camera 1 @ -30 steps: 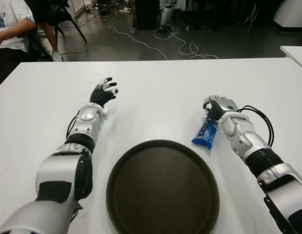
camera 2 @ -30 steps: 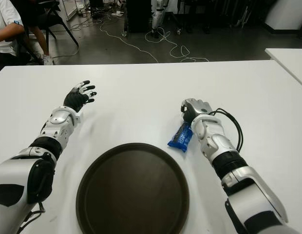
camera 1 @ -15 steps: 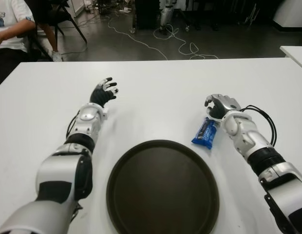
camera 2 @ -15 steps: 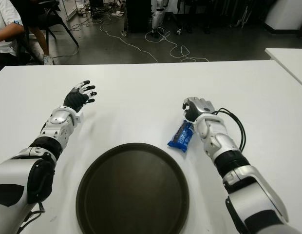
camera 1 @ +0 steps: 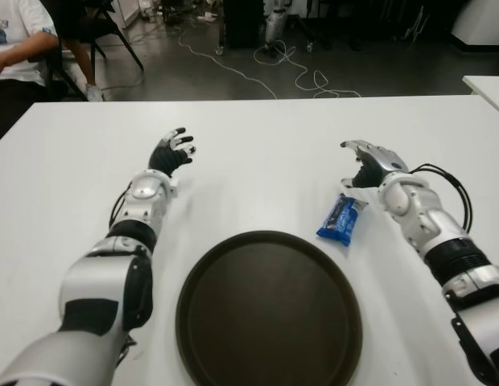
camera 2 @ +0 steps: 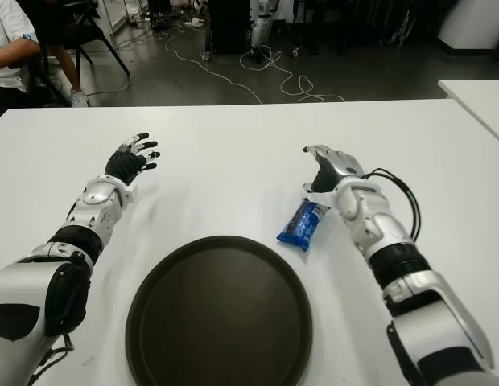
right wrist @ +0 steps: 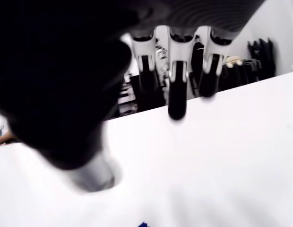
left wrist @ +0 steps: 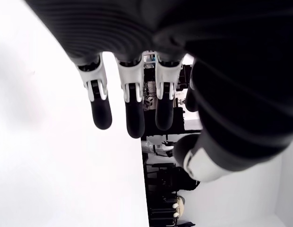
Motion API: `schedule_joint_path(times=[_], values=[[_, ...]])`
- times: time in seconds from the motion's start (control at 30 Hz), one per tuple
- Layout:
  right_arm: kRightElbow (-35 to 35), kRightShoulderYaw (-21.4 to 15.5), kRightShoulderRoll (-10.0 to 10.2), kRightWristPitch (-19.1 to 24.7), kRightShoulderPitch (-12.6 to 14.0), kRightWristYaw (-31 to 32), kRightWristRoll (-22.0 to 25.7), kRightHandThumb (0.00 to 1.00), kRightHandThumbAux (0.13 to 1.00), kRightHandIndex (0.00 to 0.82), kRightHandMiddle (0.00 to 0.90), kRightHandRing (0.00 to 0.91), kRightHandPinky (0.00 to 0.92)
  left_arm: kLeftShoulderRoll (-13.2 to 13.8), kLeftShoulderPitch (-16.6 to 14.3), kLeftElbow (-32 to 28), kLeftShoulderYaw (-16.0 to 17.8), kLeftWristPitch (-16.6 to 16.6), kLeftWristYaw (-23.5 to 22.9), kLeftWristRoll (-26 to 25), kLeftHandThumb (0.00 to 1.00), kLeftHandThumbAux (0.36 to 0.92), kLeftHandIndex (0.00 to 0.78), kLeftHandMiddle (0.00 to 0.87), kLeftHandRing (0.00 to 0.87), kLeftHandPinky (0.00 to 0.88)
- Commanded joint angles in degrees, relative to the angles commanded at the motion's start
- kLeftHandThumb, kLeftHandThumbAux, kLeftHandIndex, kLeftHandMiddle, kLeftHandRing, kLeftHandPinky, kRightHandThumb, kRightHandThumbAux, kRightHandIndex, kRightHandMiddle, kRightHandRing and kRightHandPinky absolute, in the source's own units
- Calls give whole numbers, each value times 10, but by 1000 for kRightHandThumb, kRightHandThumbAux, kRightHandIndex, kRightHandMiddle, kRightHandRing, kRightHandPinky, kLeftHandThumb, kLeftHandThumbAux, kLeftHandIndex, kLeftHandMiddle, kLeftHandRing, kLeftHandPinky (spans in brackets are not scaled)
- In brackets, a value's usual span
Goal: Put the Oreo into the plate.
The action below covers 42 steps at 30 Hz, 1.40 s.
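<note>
The Oreo [camera 1: 341, 219] is a small blue packet lying flat on the white table [camera 1: 257, 161], just off the far right rim of the plate. The plate [camera 1: 270, 314] is a round dark brown dish near the table's front edge, with nothing in it. My right hand [camera 1: 366, 161] is a little beyond the packet and to its right, fingers spread and holding nothing. In the right wrist view its fingers [right wrist: 177, 94] stretch out over bare table. My left hand [camera 1: 171, 150] shows open at the table's left, far from the packet.
A seated person [camera 1: 16, 40] is at the far left, behind the table's corner. Cables [camera 1: 298, 76] lie on the dark floor beyond the far edge. A second white table [camera 1: 487, 84] shows at the right.
My right hand has uncurled from over the top end of the Oreo and drawn back to the right. The packet stays on the table. The left arm has not moved.
</note>
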Motion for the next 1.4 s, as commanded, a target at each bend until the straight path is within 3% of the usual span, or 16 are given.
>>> schedule_joint_path(times=[0.3,0.9,1.1,1.4], values=[[25,-2,-14,-65,-6,-8,2,0,772,0,2,14,27,0,0,0,0,0,2,0,0,789,110,186,194,213],[90,-13,-20,-163,-22,-68,11,0,758,0,0,0,4,1,0,0,0,0,1,0,0,772,116,187,195,215],[114,-2,-38,-228,-34,-82,0,0,790,0,0,0,0,1,0,0,-1,-1,2,1,0,782,108,188,195,221],[138,51,-81,-309,-59,-108,-69,0,818,0,0,0,0,2,1,0,0,0,1,0,0,779,109,188,194,217]])
